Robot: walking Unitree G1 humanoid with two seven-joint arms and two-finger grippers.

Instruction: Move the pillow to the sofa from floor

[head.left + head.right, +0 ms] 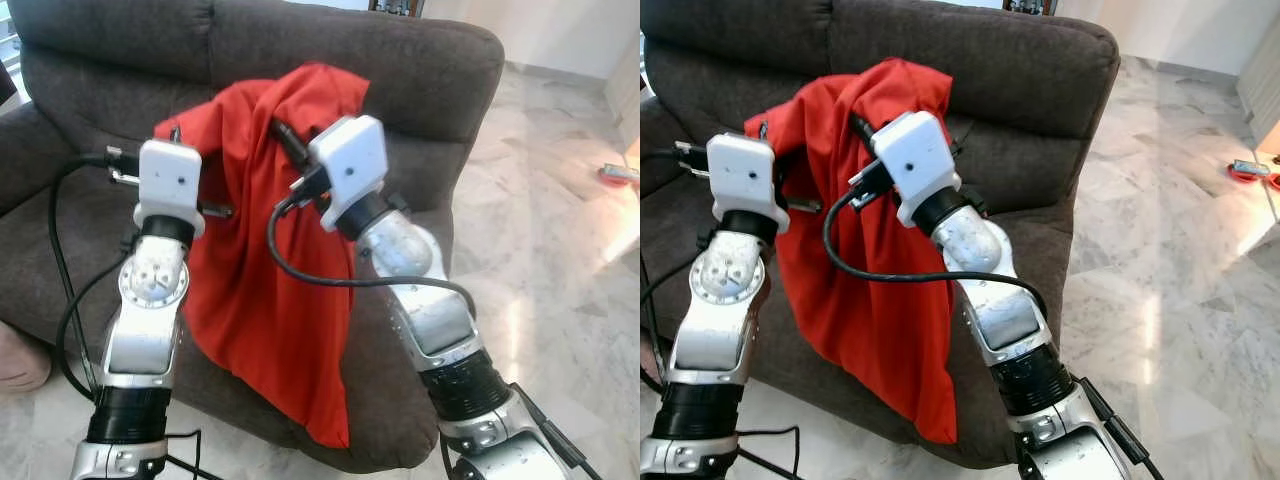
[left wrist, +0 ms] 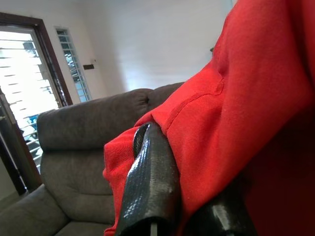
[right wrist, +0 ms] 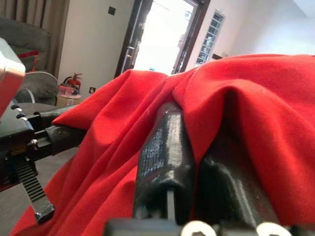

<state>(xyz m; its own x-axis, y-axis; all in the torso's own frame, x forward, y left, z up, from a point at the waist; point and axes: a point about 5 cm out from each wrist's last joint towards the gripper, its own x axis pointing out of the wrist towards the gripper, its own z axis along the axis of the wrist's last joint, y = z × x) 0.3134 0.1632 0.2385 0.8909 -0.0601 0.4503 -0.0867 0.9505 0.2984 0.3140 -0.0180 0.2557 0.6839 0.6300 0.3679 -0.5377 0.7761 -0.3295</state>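
Reaching up from the near edge of the head views, two silver arms, wrists raised over the front of the sofa (image 1: 420,200). Left tool (image 2: 184,196) shut on the red pillow (image 1: 260,290), one black finger (image 2: 150,187) pressed flat to the cloth along a seam. Right tool (image 3: 197,167) likewise closed on the pillow, fingers (image 3: 165,157) tight together with a fold of red draped over them. Hanging between the two wrists, the pillow: limp, creased, held up by its top, lower end drooping down past the seat's front edge toward the floor (image 1: 560,280), upper end bunched against the backrest. Looping under the right wrist, a black cable (image 1: 350,282). Behind, dark grey seat and backrest. Off to the right, pale marble floor with a small red thing (image 1: 620,174) far out on it. Farther still, in the wrist views, a bright doorway (image 3: 165,34), a barred window (image 2: 24,98) and white walls.
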